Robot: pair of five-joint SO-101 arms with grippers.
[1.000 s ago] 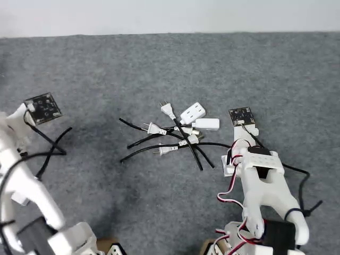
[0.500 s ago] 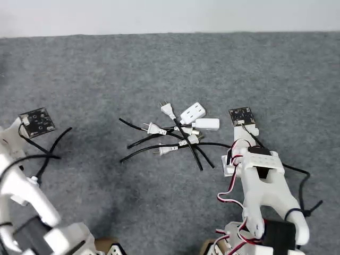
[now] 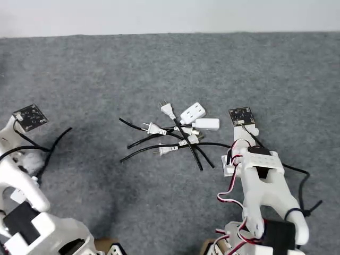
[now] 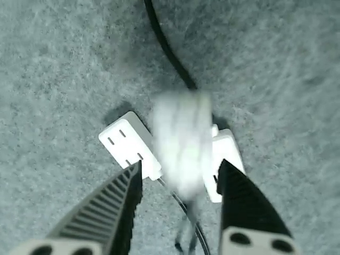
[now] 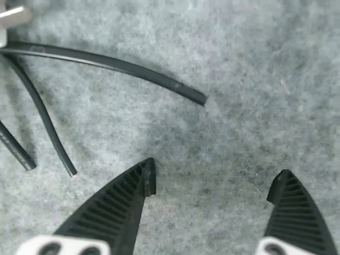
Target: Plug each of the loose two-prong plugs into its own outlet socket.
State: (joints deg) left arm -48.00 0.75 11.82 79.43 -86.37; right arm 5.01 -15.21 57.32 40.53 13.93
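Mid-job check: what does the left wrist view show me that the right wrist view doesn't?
Only the left wrist view: a white outlet socket with its slots visible, a second white block near it, and a blurred white shape between them that I cannot identify. Only the right wrist view: cut cable ends lying loose and a metal plug prong at the picture's edge. Both: black cable on grey carpet, with the left gripper and right gripper each showing its fingers apart.

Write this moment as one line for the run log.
left gripper: over white sockets | right gripper: open, over carpet near black cords | plugs: loose on carpet
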